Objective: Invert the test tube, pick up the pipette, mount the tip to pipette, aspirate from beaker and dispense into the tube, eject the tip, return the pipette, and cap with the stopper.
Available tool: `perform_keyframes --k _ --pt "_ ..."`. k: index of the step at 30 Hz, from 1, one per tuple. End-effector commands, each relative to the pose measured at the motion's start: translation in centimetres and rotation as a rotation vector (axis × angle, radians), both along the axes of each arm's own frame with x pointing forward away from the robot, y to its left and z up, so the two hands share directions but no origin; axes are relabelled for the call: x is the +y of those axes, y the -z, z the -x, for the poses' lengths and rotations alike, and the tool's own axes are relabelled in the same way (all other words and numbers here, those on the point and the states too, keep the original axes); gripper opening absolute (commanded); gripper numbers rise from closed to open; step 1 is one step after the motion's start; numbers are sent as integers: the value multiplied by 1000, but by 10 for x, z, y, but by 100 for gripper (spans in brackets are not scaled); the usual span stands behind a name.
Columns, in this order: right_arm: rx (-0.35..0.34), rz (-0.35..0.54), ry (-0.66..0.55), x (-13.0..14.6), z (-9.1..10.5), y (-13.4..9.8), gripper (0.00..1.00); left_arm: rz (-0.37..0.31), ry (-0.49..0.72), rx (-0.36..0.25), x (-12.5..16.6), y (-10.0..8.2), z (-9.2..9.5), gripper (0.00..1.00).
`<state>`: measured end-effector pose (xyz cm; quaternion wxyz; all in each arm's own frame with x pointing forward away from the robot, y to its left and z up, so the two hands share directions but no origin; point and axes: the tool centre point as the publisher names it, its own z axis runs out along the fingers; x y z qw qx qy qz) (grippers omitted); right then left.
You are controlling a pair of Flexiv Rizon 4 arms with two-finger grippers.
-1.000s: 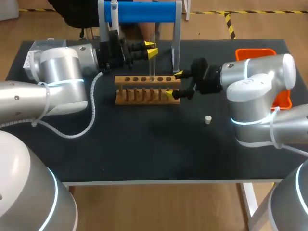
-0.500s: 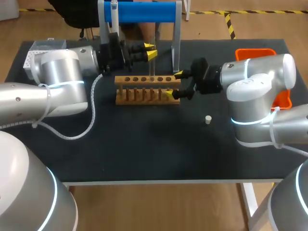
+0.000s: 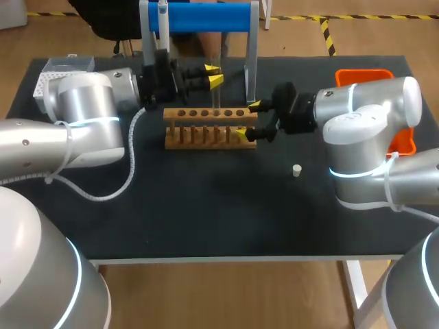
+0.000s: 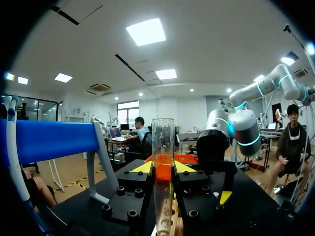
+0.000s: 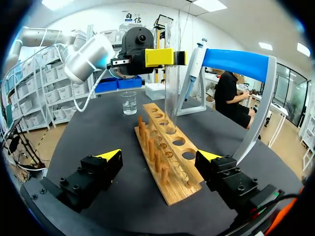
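Test tube [image 4: 163, 147] stands upright, mouth up, clamped between the yellow fingertips of the left gripper [image 3: 212, 75]. It hangs over the row of holes in the wooden rack [image 3: 209, 127]; whether its lower end touches the rack cannot be told. Against the frame one second earlier, the left gripper and tube have shifted slightly toward the left arm's side, and more of the white box [image 3: 63, 67] behind that arm is exposed. The right gripper [image 3: 250, 120] is unchanged, its fingers spread wide to either side of the rack's end and holding nothing. The stopper [image 3: 296, 170] lies on the table [image 3: 206, 212] near the right arm. The beaker [image 5: 129, 102] stands beyond the rack's far end.
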<state>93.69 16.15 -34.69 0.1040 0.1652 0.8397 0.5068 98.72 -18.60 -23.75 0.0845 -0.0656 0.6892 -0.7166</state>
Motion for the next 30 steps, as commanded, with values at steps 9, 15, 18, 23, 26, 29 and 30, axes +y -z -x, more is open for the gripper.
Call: perform_keyframes --k 9,15,18,23,26,29,30 --pt "-2 -1 2 0 1 1 100 9 1 13 1 10 -1 0" --pt "-2 -1 2 0 1 1 100 9 5 22 0 16 -2 0" --pt "-2 -1 2 0 1 1 100 6 5 29 -1 18 -2 0" --pt "-2 -1 2 0 1 1 100 0 2 33 -1 21 -3 0" --pt "-2 -1 2 0 1 1 100 -3 2 32 -1 23 -3 0" --pt "-2 -1 2 0 1 1 100 -5 -1 33 0 25 -4 0" --pt "-2 -1 2 0 1 1 100 -5 -1 33 0 25 -4 0"
